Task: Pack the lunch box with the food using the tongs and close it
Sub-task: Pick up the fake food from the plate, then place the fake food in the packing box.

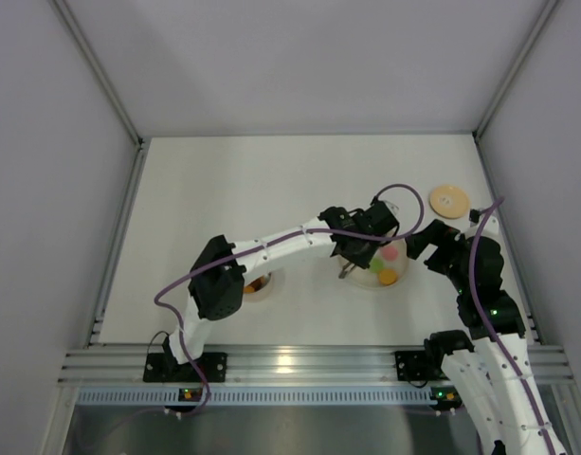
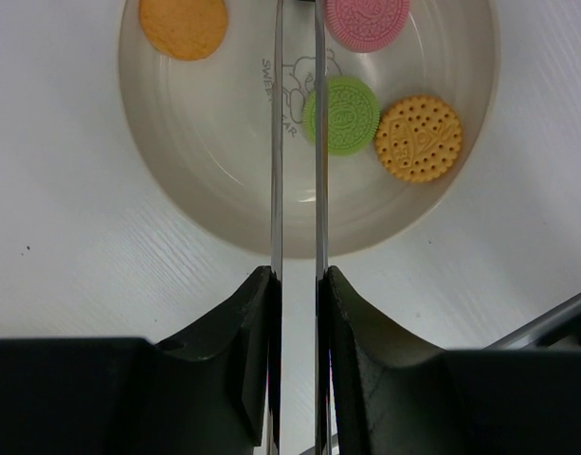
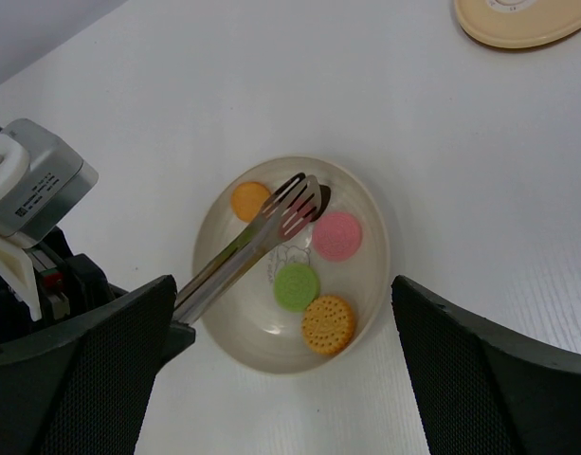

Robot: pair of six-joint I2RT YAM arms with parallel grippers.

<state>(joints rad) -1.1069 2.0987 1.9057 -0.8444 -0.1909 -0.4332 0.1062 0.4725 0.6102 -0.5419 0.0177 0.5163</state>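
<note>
Plate (image 3: pixel 364 284) holds four food pieces (image 3: pixel 337 236). Left tool (image 2: pixel 297 280) clamps the tongs (image 3: pixel 243 256), tips at the plate's twelve o'clock. Right tool (image 3: pixel 281 281) gapes wide, empty.

Pale round plate (image 3: pixel 361 284) on white table (image 1: pixel 224 190), grey walls (image 1: pixel 290 57), metal rail (image 1: pixel 299 362) at near edge

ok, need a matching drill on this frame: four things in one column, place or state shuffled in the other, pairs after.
1. slim silver metal tongs
2. flat round tan wooden lid
3. round green cookie
4. right gripper

A. open, holding nothing
B. lying flat in the pale round plate
C. on the white table, away from the plate
D. clamped in the left gripper

Pairs: 1-D; 2-C; 3-B; 4-A
</note>
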